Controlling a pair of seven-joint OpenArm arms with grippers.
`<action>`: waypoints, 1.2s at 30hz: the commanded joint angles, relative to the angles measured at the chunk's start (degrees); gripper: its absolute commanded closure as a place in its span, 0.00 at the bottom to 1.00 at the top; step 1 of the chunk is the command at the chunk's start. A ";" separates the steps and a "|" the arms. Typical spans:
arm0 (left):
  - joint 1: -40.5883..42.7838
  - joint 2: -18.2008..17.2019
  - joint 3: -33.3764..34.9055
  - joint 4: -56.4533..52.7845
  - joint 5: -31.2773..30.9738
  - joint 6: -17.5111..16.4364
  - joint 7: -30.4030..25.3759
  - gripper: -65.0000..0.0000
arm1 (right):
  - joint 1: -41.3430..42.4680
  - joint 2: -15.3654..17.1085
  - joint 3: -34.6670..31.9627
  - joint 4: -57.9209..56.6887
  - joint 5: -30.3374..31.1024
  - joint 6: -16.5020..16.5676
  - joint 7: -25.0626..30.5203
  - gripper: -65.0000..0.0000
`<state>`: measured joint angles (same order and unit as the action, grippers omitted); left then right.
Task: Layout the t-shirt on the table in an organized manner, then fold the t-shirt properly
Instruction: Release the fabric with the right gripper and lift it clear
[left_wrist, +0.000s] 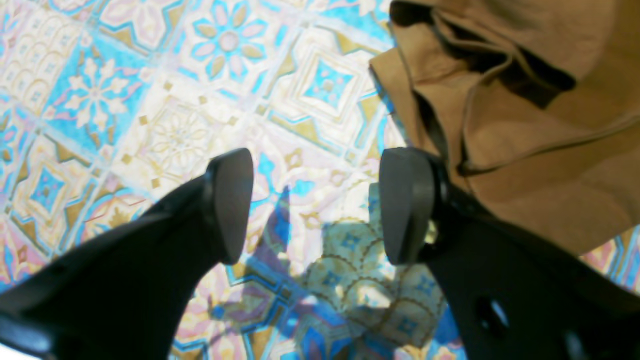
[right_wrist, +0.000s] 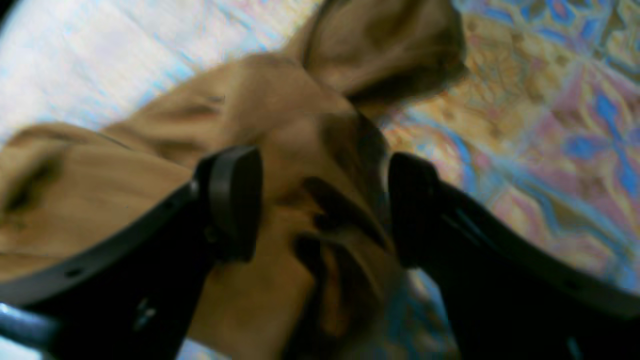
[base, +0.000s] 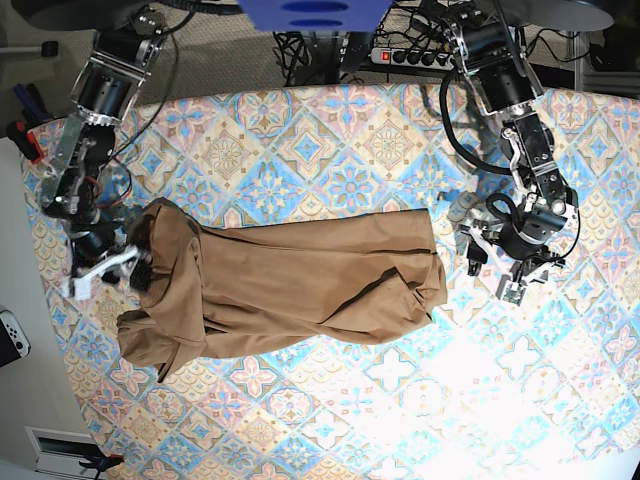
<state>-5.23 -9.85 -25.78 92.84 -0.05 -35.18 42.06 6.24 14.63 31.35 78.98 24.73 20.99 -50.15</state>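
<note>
The tan-brown t-shirt (base: 290, 280) lies crumpled in a long bunch across the middle of the table (base: 330, 150). My right gripper (base: 135, 265) is at the shirt's left end. In the right wrist view it (right_wrist: 322, 205) is open, with bunched shirt cloth (right_wrist: 300, 150) between and under the fingers. My left gripper (base: 500, 272) hangs just right of the shirt's right end. In the left wrist view it (left_wrist: 318, 205) is open and empty over the patterned table (left_wrist: 150, 100), with the shirt's folded edge (left_wrist: 525, 125) beside its right finger (left_wrist: 407, 205). The neck tag is hidden.
A power strip (base: 400, 55) and cables lie behind the table's far edge. A white device (base: 10, 335) sits off the table's left side. Both arm bases (base: 110, 80) stand at the far corners.
</note>
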 joint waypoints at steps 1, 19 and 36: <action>-1.14 -0.40 -0.11 1.10 -0.78 0.15 -1.23 0.40 | 0.49 1.15 -0.10 0.89 -0.34 0.24 1.05 0.41; -1.14 -0.22 0.07 1.10 -0.78 0.15 -1.23 0.40 | -2.42 1.23 2.89 0.62 -7.28 8.76 2.02 0.41; 0.09 -0.13 0.07 4.79 -0.78 0.15 -1.23 0.40 | -2.15 1.23 2.80 -5.44 -7.28 8.76 6.24 0.41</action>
<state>-4.12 -9.39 -25.67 96.53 0.01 -35.20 42.06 2.79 14.79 33.95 72.53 16.40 29.39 -45.45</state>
